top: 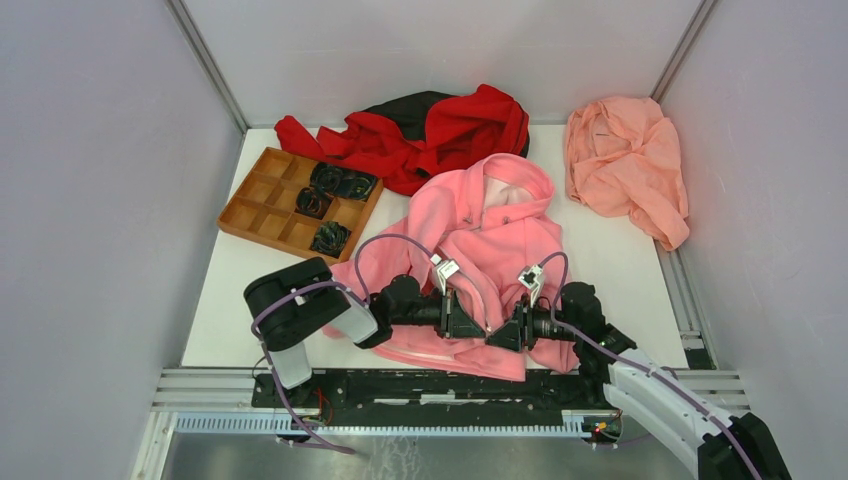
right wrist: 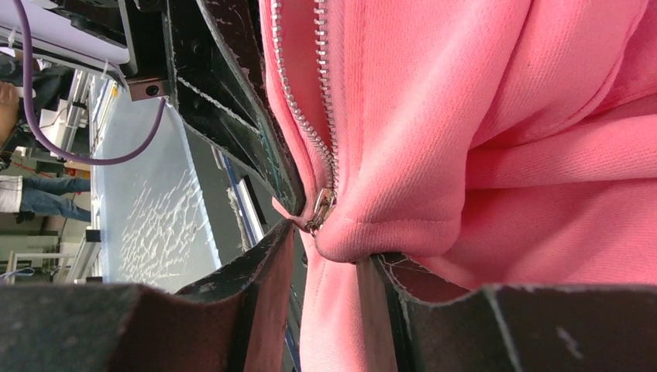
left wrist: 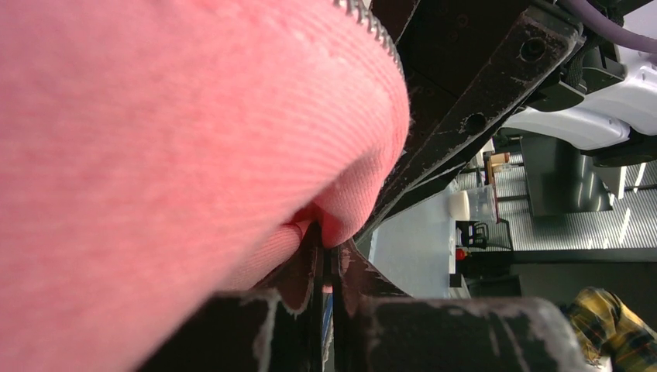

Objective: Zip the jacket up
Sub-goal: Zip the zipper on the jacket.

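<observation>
Left claw (left wrist: 327, 244) is pinched together on the jacket (top: 500, 240); right claw (right wrist: 329, 260) stands apart around its hem. Only the right wrist view shows the zipper pull (right wrist: 321, 211).

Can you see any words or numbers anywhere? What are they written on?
None: no writing that can be read shows on the jacket, its zipper, the tray, the red garment or the peach cloth.
</observation>
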`<state>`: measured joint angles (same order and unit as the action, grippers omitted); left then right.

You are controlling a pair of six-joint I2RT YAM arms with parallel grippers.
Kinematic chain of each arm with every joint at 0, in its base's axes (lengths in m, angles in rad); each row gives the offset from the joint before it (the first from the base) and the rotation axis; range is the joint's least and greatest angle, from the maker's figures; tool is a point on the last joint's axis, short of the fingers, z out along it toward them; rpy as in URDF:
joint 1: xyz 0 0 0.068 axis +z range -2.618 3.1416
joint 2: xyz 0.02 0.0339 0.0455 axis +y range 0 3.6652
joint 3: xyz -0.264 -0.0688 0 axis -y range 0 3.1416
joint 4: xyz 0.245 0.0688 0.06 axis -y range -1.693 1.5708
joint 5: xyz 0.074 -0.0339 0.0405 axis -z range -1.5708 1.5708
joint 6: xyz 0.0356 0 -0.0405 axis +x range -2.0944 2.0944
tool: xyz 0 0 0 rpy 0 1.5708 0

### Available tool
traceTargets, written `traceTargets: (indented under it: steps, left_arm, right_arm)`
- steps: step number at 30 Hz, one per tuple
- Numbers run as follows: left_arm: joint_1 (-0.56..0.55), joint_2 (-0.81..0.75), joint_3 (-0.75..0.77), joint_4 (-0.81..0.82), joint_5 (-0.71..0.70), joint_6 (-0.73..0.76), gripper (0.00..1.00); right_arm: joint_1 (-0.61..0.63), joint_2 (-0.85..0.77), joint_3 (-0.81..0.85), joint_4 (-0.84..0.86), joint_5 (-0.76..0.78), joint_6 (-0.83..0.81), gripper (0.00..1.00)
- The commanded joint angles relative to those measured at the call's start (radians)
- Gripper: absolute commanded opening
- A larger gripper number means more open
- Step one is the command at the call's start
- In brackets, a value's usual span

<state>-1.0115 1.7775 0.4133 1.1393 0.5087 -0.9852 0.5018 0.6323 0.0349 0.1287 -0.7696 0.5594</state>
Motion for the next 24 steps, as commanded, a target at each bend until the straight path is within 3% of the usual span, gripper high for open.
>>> traceTargets:
  steps: [1,7,16,24]
  left_arm:
    - [-0.011,0.014,0.027,0.031,0.045,-0.044,0.02]
    - [-0.012,0.017,0.030,0.029,0.047,-0.046,0.02]
    - [-0.011,0.027,0.028,0.033,0.038,-0.047,0.02]
    - [-0.011,0.034,0.028,0.037,0.026,-0.046,0.02]
  right_arm:
    - [-0.003,-0.014,0.017,0.005,-0.008,-0.039,0.40]
    - [-0.002,-0.015,0.016,0.012,0.000,-0.048,0.34]
    - [-0.002,-0.038,0.040,-0.027,-0.029,-0.091,0.08]
    - [-0.002,-0.042,0.055,-0.061,-0.057,-0.087,0.04]
